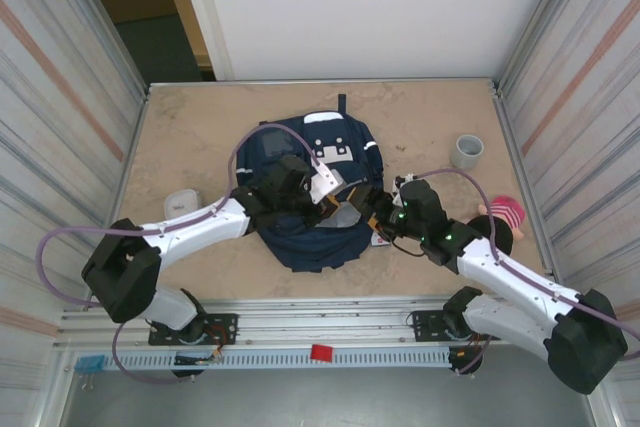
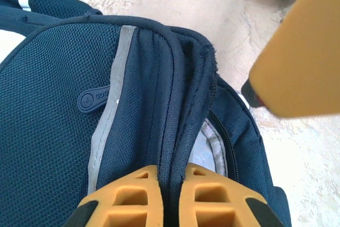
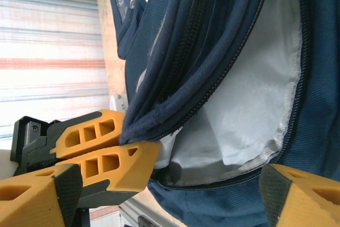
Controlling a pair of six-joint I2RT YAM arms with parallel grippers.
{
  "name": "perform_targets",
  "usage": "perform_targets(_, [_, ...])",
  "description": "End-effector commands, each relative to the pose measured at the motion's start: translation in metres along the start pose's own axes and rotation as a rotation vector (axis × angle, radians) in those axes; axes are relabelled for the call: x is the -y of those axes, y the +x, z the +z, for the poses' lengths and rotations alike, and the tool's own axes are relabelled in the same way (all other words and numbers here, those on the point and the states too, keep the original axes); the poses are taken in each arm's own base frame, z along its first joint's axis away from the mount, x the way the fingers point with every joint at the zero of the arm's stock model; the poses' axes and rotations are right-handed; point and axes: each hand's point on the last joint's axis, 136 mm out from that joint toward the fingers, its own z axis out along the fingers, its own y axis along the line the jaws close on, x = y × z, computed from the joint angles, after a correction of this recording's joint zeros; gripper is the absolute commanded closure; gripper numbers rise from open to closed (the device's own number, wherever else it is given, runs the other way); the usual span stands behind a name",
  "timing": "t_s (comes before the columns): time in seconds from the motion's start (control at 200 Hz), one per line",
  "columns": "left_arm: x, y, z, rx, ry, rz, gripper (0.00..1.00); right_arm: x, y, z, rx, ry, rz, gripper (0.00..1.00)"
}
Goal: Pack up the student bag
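The student bag [image 1: 310, 242] lay in the middle of the table [image 1: 200, 127]. Our left gripper [image 2: 170, 176] had its fingers pressed together on the folded rim of the bag's opening. We judged that it was lifting the rim so the mouth gaped and showed the pale lining. Our right gripper [image 3: 170, 182] hovered at that mouth with its fingers spread wide and nothing between them, probably free to fetch something. The plush toy [image 1: 505, 215] near our right arm and the grey cup [image 1: 466, 151] farther off were not yet packed
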Motion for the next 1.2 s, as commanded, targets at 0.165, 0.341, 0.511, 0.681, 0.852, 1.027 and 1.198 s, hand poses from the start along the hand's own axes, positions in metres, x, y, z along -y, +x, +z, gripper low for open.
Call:
perform_targets(0.165, [-0.004,-0.027,0.007,0.097,-0.03,-0.019,0.95,-0.025,-0.011,0.006,0.013,-0.075,0.02,0.11])
perform_targets(0.341, [-0.012,-0.03,0.019,0.103,-0.05,-0.052,0.95,-0.016,-0.016,0.011,0.019,-0.046,0.041,0.11])
perform_targets(0.511, [-0.009,-0.034,0.021,0.103,-0.033,-0.058,0.89,-0.011,-0.023,0.009,0.05,-0.025,0.047,0.11])
perform_targets(0.681, [-0.007,-0.041,0.008,0.106,-0.039,-0.031,0.73,-0.006,-0.027,0.005,0.077,0.015,0.002,0.11])
perform_targets(0.852, [-0.005,-0.048,-0.015,0.116,-0.051,-0.036,0.56,-0.011,-0.029,0.0,0.088,0.029,-0.073,0.12])
perform_targets(1.027, [-0.005,-0.044,-0.043,0.105,-0.097,-0.111,0.4,-0.021,-0.027,-0.002,0.102,0.063,-0.24,0.13])
perform_targets(1.198, [-0.019,-0.029,-0.07,0.095,-0.172,-0.221,0.25,-0.039,-0.02,0.002,0.09,0.083,-0.452,0.14])
